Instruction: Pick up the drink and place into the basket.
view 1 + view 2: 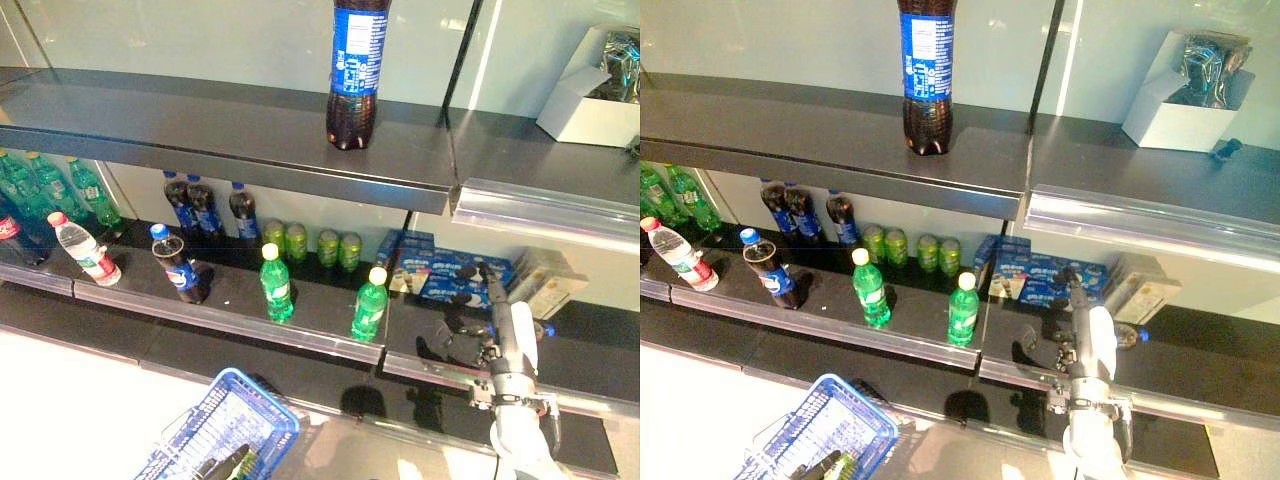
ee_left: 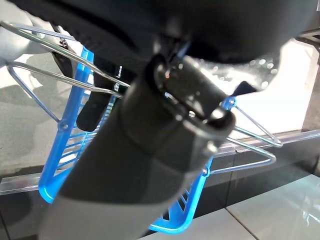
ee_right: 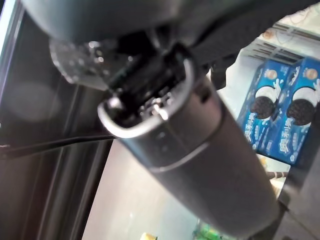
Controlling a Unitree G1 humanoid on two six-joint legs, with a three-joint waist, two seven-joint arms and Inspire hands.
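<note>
At the lower left you see the blue wire basket point(image 1: 232, 420), with the left hand point(image 1: 222, 465) dark at its handles; whether its fingers are curled there you cannot tell. On the lower shelf point(image 1: 240, 300) stands a dark cola bottle point(image 1: 181, 265) with a blue cap. Next come two green bottles with yellow caps, the nearer one point(image 1: 276, 284) and the other one point(image 1: 369, 305), both upright near the shelf's front edge. On the upper shelf point(image 1: 200, 130) a tall dark bottle point(image 1: 356, 72) stands alone. Further right, blue biscuit boxes point(image 1: 450, 275) sit behind the right hand point(image 1: 462, 338), which reaches low over the shelf; its fingers are spread open, and it holds no drink.
</note>
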